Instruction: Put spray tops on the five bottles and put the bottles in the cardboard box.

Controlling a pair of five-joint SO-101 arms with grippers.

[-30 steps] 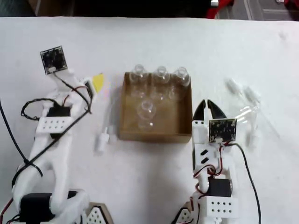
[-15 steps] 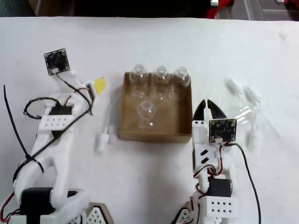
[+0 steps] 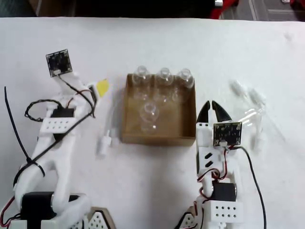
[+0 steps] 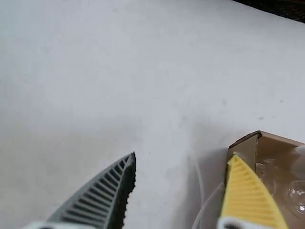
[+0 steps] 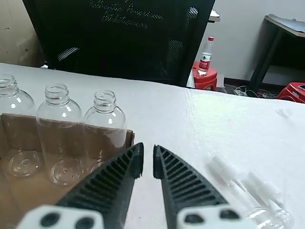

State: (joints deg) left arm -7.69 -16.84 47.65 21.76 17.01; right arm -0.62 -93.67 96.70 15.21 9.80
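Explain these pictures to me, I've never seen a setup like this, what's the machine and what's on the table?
These are two small robot arms at a white table. One picture looks down from above; the other two come from cameras on each arm's wrist. The cardboard box holds four clear bottles without tops. Loose spray tops lie left and right of it. The left end effector is wide open, the right end effector open a crack; neither holds anything.
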